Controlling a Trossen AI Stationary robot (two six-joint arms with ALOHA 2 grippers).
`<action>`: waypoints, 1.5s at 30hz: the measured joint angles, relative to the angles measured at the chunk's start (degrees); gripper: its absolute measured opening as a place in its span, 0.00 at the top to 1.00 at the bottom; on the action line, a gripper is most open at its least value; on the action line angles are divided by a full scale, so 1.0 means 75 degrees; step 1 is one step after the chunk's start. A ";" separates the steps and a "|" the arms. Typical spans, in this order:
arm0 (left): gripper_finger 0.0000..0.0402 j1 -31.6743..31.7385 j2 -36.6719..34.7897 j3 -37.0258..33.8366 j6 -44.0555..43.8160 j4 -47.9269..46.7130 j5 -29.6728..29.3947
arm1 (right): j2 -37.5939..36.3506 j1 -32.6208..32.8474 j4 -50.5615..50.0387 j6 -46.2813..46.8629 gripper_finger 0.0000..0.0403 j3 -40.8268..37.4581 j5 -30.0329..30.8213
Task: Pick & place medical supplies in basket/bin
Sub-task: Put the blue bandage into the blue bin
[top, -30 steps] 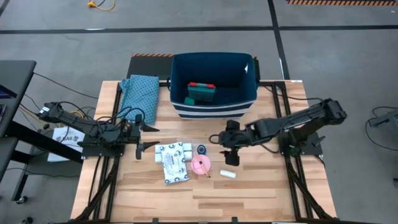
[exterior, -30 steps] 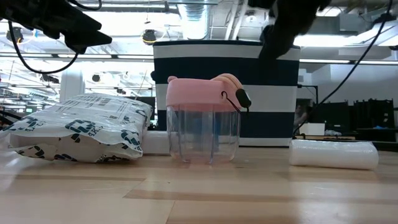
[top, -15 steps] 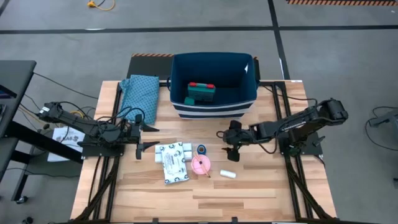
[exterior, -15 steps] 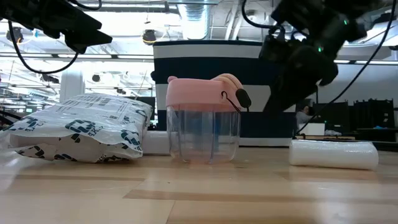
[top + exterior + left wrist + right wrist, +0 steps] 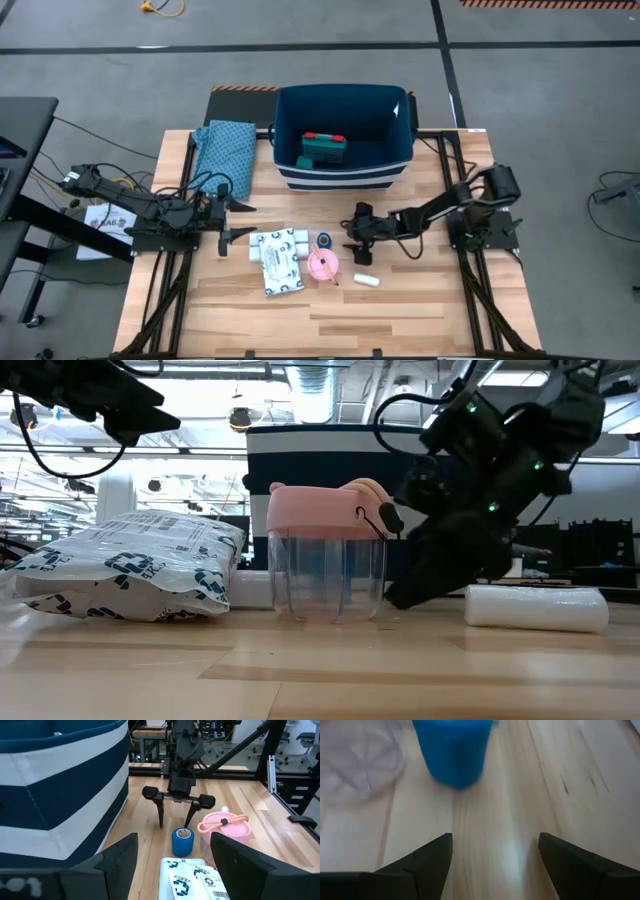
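The right gripper (image 5: 174, 816), jaws spread wide, is low over the surface (image 5: 420, 290) just beside the blue roll (image 5: 182, 841), reaching for it. Next: straddle, close, lift it to the navy bin (image 5: 345, 178). The left gripper (image 5: 233, 220) hangs half-open. "VAKLY" can be read on the white packet

A teal patterned folded cloth (image 5: 226, 155) lies on the wooden table (image 5: 420, 300) at its far left corner, just beside the big striped container. Off the table's left edge a sheet of white paper (image 5: 103, 222) with dark print sits on the grey floor (image 5: 560, 90), and black cables (image 5: 95, 135) trail across that floor. A dark tabletop (image 5: 22, 135) juts in at the left, and a yellow cord (image 5: 160, 7) curls at the far side of the room
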 joint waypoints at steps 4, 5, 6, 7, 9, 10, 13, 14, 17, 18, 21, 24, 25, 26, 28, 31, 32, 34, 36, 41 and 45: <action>0.40 0.0000 0.0003 0.0000 -0.0210 0.0008 0.0000 | 0.0402 -0.0017 0.0925 -0.0006 0.28 -0.0009 -0.0308; 0.40 0.0000 0.0003 0.0000 -0.0221 0.0018 0.0000 | 0.0438 -0.0017 0.1044 -0.0024 0.28 -0.0007 -0.0333; 0.40 0.0000 0.0001 0.0000 -0.0229 0.0042 0.0000 | 0.0449 -0.0017 0.1065 -0.0061 0.28 0.0014 -0.0356; 0.40 0.0000 0.0000 0.0000 -0.0236 0.0058 0.0000 | 0.0455 -0.0017 0.1052 -0.0141 0.28 0.0050 -0.0388; 0.40 0.0000 0.0003 0.0000 -0.0239 0.0058 0.0000 | 0.0462 -0.0015 0.1054 -0.0298 0.28 0.0072 -0.0406; 0.40 0.0000 0.0003 0.0000 -0.0239 0.0058 0.0000 | 0.0462 -0.0015 0.1075 -0.0387 0.28 0.0072 -0.0416; 0.40 0.0000 0.0000 0.0000 -0.0242 0.0058 0.0000 | 0.0465 -0.0015 0.1193 -0.0625 0.28 0.0064 -0.0440; 0.40 0.0000 0.0000 0.0000 -0.0242 0.0055 0.0000 | 0.0469 -0.0015 0.1277 -0.0712 0.28 0.0064 -0.0459; 0.40 0.0000 0.0000 0.0000 -0.0242 0.0055 0.0000 | 0.0479 -0.0009 0.1431 -0.1039 0.28 0.0064 -0.0544; 0.40 0.0000 0.0003 0.0000 -0.0242 0.0055 0.0000 | 0.0479 -0.0010 0.1481 -0.1071 0.28 0.0064 -0.0595; 0.40 0.0000 0.0002 0.0000 -0.0245 0.0055 0.0000 | 0.0522 -0.0061 0.1590 -0.1177 0.28 0.0062 -0.0753; 0.40 0.0000 0.0000 0.0000 -0.0245 0.0052 0.0000 | 0.0741 -0.0085 0.1813 -0.1219 0.28 0.0177 -0.0977; 0.40 -0.0001 0.0000 0.0000 -0.0247 0.0052 0.0000 | 0.0834 -0.0118 0.1808 -0.1208 0.28 0.0255 -0.1114; 0.40 0.0000 0.0001 0.0000 -0.0248 0.0054 0.0000 | 0.0957 -0.0147 0.1812 -0.1204 0.28 0.0355 -0.1262; 0.40 0.0000 0.0001 0.0000 -0.0257 0.0054 0.0000 | 0.1115 -0.0186 0.1818 -0.1207 0.28 0.0525 -0.1420; 0.40 0.0000 0.0003 0.0000 -0.0343 0.0053 0.0000 | 0.1200 -0.0256 0.1805 -0.1373 0.28 0.0663 -0.1539; 0.40 0.0000 0.0000 0.0000 -0.0344 0.0052 0.0002 | 0.1211 -0.0259 0.1803 -0.1484 0.28 0.0706 -0.1539; 0.40 0.0000 0.0000 0.0000 -0.0345 0.0054 0.0001 | 0.1215 -0.0261 0.1791 -0.1659 0.28 0.0789 -0.1563; 0.40 0.0000 0.0002 0.0000 -0.0344 0.0052 0.0001 | 0.1224 -0.0310 0.1750 -0.1834 0.28 0.0874 -0.1654; 0.40 0.0000 0.0003 0.0000 -0.0408 0.0052 0.0003 | 0.1236 -0.0398 0.1712 -0.2308 0.28 0.1015 -0.1681; 0.40 -0.0001 0.0001 0.0000 -0.0414 0.0052 0.0015 | 0.1244 -0.0459 0.1685 -0.2514 0.28 0.1111 -0.1714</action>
